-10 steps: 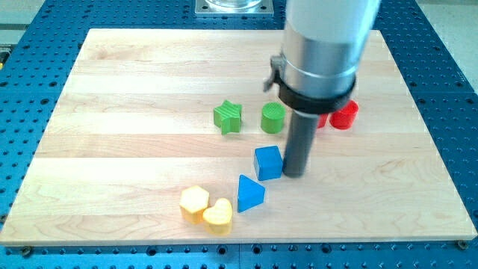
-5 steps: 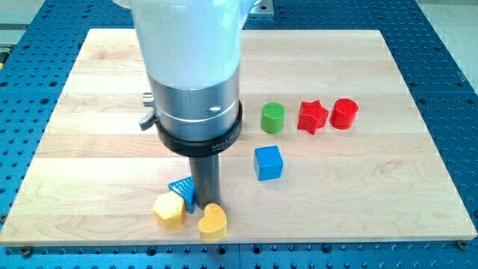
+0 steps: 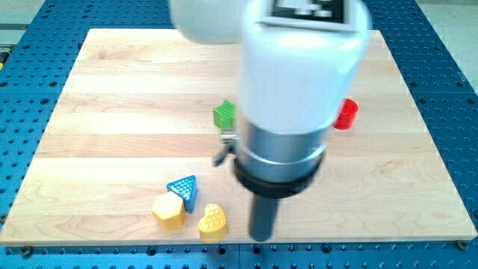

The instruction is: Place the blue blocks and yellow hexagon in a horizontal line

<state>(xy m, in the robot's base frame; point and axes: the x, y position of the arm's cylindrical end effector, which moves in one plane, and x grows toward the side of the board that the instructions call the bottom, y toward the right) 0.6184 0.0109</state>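
**Desk:** Now, where does the rod stand over the bench [image 3: 89, 90]?

**Photographer:** At the near edge, right of centre. My tip [image 3: 261, 239] rests on the wood just right of the yellow heart [image 3: 213, 221], close by but not touching it. There is no tool to speak of, only the bare rod, so nothing is spread, pressed together or pinching.

**Desk:** And the task's pieces?

**Photographer:** The blue triangle [image 3: 184, 190] lies on its side at the near left, touching the yellow hexagon [image 3: 169, 210] at its lower left corner. Those two sit slantwise, not level. The yellow heart sits just right of the hexagon and crowds the spot where a row might run.

**Desk:** The second blue block?

**Photographer:** Hidden. The arm's pale housing covers the middle of the bench, so I cannot tell where it lies. A green star [image 3: 223, 114] peeks out on the left of the housing, a red cylinder [image 3: 346, 113] on the right, both farther back.

**Desk:** Why that position for the rod?

**Photographer:** My reading: the tip stands to the right of the cluster, low on the bench, placed to sweep leftward or to come round for the hidden blue piece. The line looks unfinished; the triangle and hexagon need levelling and the heart may get knocked.
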